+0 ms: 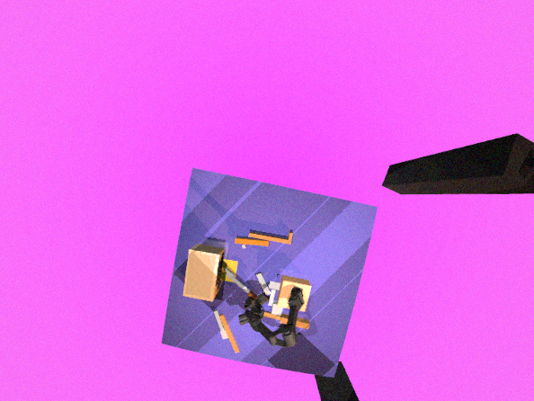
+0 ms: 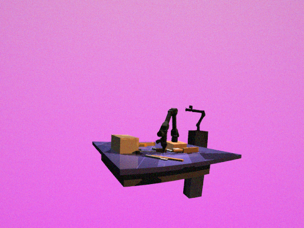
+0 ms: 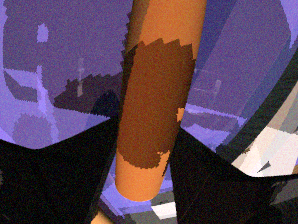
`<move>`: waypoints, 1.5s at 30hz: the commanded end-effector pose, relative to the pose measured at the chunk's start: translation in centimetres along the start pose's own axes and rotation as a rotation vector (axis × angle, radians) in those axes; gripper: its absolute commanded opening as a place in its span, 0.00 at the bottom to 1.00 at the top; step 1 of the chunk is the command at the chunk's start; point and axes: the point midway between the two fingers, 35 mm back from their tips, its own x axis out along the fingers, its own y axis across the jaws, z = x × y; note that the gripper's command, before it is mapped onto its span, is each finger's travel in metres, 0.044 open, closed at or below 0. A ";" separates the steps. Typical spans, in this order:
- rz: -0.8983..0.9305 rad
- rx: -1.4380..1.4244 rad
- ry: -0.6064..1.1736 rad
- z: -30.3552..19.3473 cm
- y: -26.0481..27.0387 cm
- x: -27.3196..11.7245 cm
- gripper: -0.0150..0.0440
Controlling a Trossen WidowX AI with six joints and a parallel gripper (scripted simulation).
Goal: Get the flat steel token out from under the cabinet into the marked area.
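Note:
The tan cabinet (image 1: 202, 274) (image 2: 124, 144) stands at the table's left side. The yellow marked area (image 1: 232, 264) lies against its front. My gripper (image 1: 253, 298) (image 2: 164, 151) (image 3: 145, 127) is shut on the orange handle (image 3: 159, 95) of a long tool. The tool's pale shaft (image 1: 239, 281) runs from the gripper across the marked area, low down, with its far end at the cabinet's front edge. I cannot tell whether the tip is under the cabinet. The token cannot be made out in any view; the vent slots do not show clearly.
Orange bars (image 1: 252, 242) (image 1: 271, 237) lie beyond the marked area, with a small white thing (image 1: 244, 246) beside them. An orange stick (image 1: 230, 334) (image 2: 174, 159) lies on the other side. White pieces (image 1: 271, 294) lie near the arm's tan base block (image 1: 288, 283) (image 2: 176, 145). An orange block (image 2: 190, 150) lies beside that base.

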 end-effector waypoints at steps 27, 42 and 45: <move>-0.003 0.046 -0.004 2.1 -2.3 -0.2 0.25; -0.004 0.046 -0.005 3.2 -3.5 -0.3 0.25; -0.004 0.047 -0.005 3.4 -3.7 -0.3 0.25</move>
